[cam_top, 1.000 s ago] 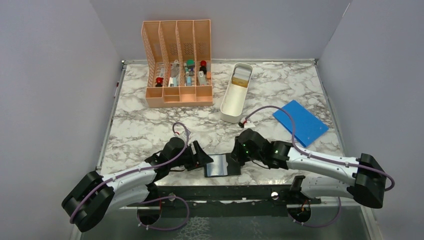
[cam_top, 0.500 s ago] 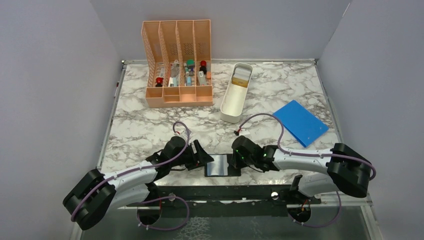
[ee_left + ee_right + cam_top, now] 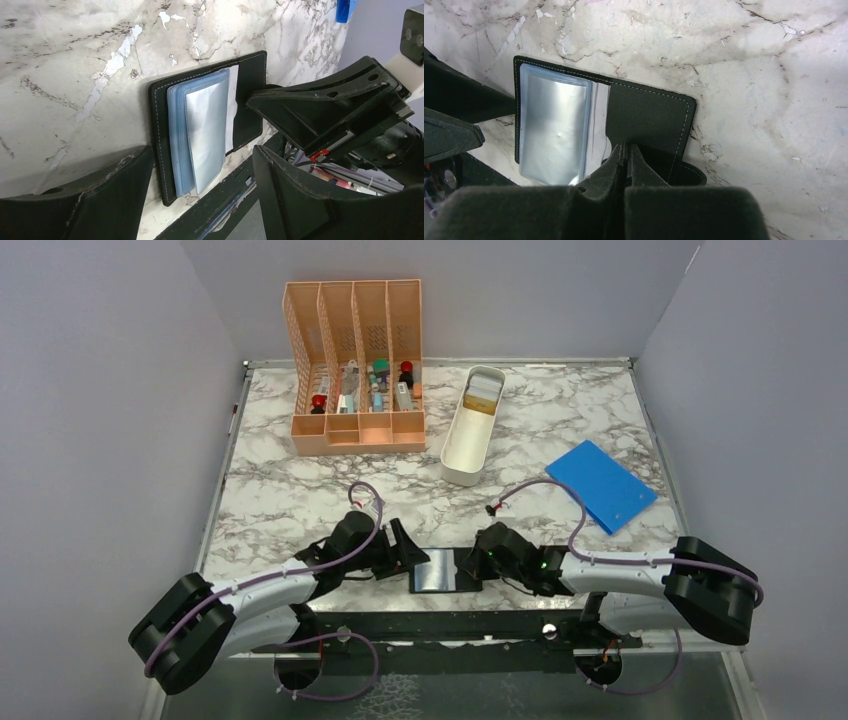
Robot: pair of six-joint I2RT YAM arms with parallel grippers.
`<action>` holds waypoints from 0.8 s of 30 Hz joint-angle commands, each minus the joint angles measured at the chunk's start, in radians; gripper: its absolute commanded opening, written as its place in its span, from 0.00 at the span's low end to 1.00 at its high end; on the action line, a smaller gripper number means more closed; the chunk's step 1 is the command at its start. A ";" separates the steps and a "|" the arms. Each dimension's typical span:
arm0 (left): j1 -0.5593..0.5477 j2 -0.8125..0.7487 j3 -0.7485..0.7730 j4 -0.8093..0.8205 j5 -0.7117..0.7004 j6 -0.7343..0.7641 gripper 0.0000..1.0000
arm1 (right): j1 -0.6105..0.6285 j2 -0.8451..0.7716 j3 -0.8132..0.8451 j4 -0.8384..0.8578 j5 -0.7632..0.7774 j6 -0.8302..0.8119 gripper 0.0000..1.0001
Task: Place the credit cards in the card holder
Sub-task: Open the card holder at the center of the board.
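Note:
The card holder, a black folding wallet, lies open near the table's front edge with its clear sleeves facing up. My left gripper is open and low at the wallet's left end, one finger on each side of it. My right gripper is shut, and its tips rest on the wallet's black right flap. I cannot tell whether the flap is pinched. The credit cards, tan and white, lie in the far end of a white tray.
The white oblong tray stands at the back centre. A peach slotted organizer with small items is to its left. A large flat blue rectangle lies at the right. The black front rail runs just below the wallet.
My right gripper has closed fully and its arm has moved down, bringing the tips onto the wallet's right flap. The left jaws have spread a little wider. The wallet has stayed in place.

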 commanded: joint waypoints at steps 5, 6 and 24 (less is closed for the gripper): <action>-0.016 0.074 0.022 0.012 -0.014 0.033 0.77 | -0.003 0.024 -0.072 -0.091 0.075 0.035 0.01; -0.021 0.089 0.016 0.058 0.009 0.021 0.77 | -0.003 0.024 -0.074 -0.083 0.068 0.038 0.01; -0.152 0.016 0.085 0.031 -0.104 -0.011 0.65 | -0.004 0.017 -0.071 -0.050 0.024 0.034 0.01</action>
